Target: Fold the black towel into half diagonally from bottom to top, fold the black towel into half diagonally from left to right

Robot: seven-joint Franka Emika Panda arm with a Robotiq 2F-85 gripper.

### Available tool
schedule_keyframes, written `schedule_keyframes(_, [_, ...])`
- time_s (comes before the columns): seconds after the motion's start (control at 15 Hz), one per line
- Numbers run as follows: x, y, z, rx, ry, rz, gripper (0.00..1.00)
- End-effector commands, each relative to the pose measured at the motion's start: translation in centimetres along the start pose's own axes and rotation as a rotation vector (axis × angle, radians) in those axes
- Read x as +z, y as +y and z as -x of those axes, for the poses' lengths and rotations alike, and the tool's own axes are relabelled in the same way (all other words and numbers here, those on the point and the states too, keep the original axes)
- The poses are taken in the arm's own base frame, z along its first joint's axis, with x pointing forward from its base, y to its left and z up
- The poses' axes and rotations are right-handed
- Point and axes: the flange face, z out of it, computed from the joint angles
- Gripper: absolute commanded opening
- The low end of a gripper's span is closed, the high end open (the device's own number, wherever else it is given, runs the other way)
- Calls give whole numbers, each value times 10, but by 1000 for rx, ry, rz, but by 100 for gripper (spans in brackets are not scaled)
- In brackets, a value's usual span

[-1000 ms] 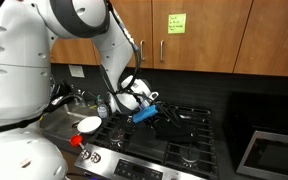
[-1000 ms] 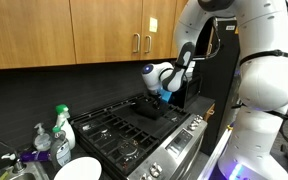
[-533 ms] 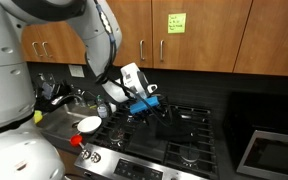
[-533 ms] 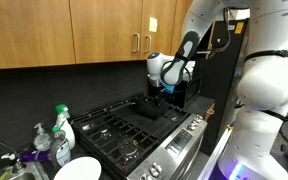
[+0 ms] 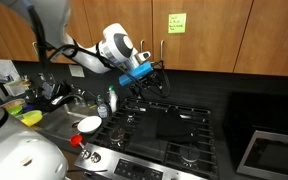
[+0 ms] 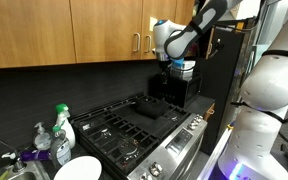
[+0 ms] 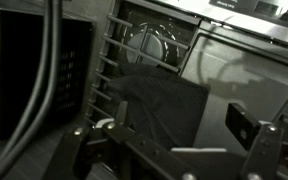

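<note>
The black towel (image 5: 180,124) lies flat on the grates of the gas stove (image 5: 134,135), and it shows in both exterior views (image 6: 156,110). My gripper (image 5: 151,76) hangs in the air well above the stove, over the towel's left part, open and empty. In an exterior view it is in front of the dark wall, just below the cabinets (image 6: 175,68). In the wrist view the towel (image 7: 159,100) is a dark square far below my open gripper (image 7: 179,122), with one pad (image 7: 244,125) at the right.
A sink counter beside the stove holds a white plate (image 5: 89,124), bottles (image 6: 62,125) and a red object (image 5: 76,141). A dark wall is behind the stove. Wooden cabinets (image 5: 204,30) hang above. A microwave (image 5: 272,152) is at the far right.
The arm has risen from just above the towel on the stove to well above it. The gripper came up open with nothing in it. The towel stays flat.
</note>
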Motion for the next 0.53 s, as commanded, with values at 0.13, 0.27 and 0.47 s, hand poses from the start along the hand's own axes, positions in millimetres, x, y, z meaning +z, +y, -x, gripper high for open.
schedule_keyframes(0.13, [-83,41,53,184,243,-52,100])
schedule_keyframes(0.27, [-82,45,41,169,221,-22,100])
schedule_keyframes(0.47, [-67,34,54,205,271,-11,100])
